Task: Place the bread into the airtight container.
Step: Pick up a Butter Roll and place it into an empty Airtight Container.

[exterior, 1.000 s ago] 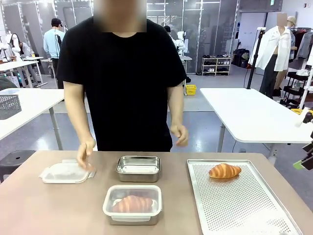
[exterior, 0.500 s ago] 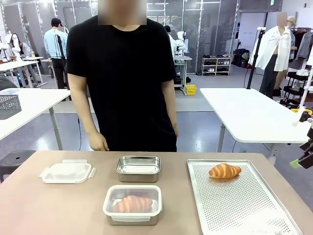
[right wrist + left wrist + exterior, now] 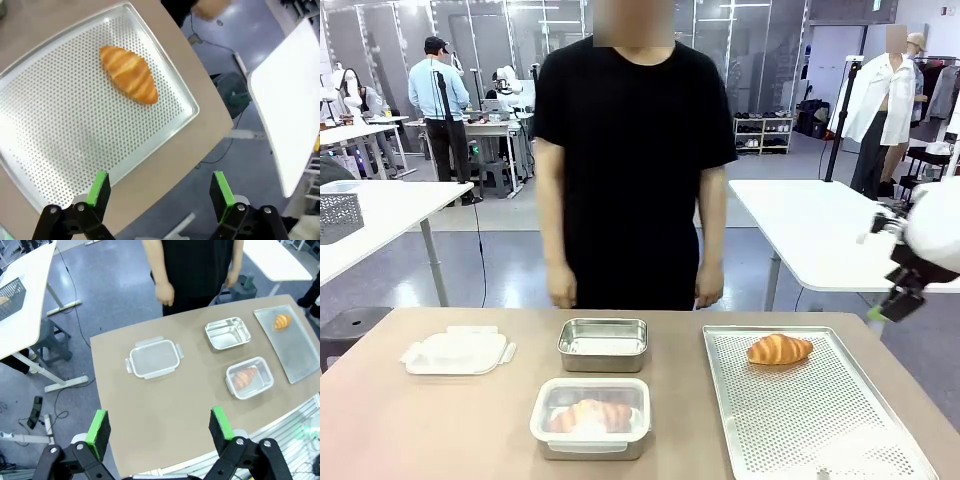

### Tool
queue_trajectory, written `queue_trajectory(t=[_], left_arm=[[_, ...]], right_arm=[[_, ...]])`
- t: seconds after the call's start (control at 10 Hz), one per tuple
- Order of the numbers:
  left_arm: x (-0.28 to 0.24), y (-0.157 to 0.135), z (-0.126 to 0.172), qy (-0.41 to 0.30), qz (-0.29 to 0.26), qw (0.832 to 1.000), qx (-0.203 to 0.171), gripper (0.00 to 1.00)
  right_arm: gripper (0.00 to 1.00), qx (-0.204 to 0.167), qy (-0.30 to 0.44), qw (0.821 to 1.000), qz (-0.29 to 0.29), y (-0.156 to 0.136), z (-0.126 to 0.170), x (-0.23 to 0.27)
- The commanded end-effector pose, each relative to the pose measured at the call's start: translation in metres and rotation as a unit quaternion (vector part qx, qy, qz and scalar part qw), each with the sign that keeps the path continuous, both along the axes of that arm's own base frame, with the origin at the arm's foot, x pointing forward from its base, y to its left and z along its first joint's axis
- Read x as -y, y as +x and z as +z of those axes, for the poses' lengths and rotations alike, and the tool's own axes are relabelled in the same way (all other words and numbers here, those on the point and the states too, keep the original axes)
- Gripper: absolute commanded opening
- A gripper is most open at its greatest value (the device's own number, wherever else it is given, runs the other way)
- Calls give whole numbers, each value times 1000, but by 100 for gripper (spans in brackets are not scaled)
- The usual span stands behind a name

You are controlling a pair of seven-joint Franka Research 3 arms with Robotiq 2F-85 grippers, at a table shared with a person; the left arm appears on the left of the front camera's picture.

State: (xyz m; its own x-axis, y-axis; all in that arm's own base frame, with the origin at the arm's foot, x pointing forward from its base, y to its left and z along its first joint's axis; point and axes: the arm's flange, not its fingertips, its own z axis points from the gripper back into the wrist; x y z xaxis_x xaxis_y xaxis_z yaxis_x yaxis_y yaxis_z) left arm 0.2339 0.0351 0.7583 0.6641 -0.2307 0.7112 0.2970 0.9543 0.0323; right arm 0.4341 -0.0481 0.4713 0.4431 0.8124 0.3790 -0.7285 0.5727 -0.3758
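- Two tools, both with jaws spread wide and nothing between the pads. My right tool [image 3: 159,186] hangs by the right edge of the worktop [image 3: 420,430], looking down at a corner of the tray. My left tool [image 3: 159,421] sits high above the near-left edge, overlooking the whole layout.
- Bread for this job, I judge, is the croissant [image 3: 129,74] lying alone at the far end of the perforated tray [image 3: 60,130]. It is out in the open, so a pinch from above should be easy.
- Left of the tray stands an empty steel container [image 3: 603,345] with no lid on, which I take as the target. A clear lid [image 3: 456,353] lies farther left, out of my reaching path.
- Nearer me, a second container [image 3: 590,418] already holds a croissant, apparently under a lid.
- At the far side the person [image 3: 630,180] stands with both hands down, off the worktop, which leaves me room.
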Motion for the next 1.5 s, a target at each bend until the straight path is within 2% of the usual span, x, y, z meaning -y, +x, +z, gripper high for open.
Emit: queue_trajectory(t=[0.0, 0.2, 0.5, 0.8, 1.0, 1.3, 1.4], left_arm=[[2, -1, 0, 3, 3, 1000, 0, 100], [2, -1, 0, 3, 3, 1000, 0, 100], [2, -1, 0, 3, 3, 1000, 0, 100], [2, -1, 0, 3, 3, 1000, 0, 100], [2, -1, 0, 3, 3, 1000, 0, 100], [2, -1, 0, 3, 3, 1000, 0, 100], [2, -1, 0, 3, 3, 1000, 0, 100]], right_arm=[[100, -7, -46, 999, 12, 35, 1, -30], [100, -25, -81, 996, 40, 57, -7, -59], [100, -87, -105, 985, 104, 78, -39, -94], [100, -109, -119, 975, 156, 91, -72, -117], [100, -119, -119, 966, 195, 101, -85, -118], [100, -148, -102, 960, 213, 125, -100, -111], [100, -155, -97, 951, 248, 132, -108, -109]])
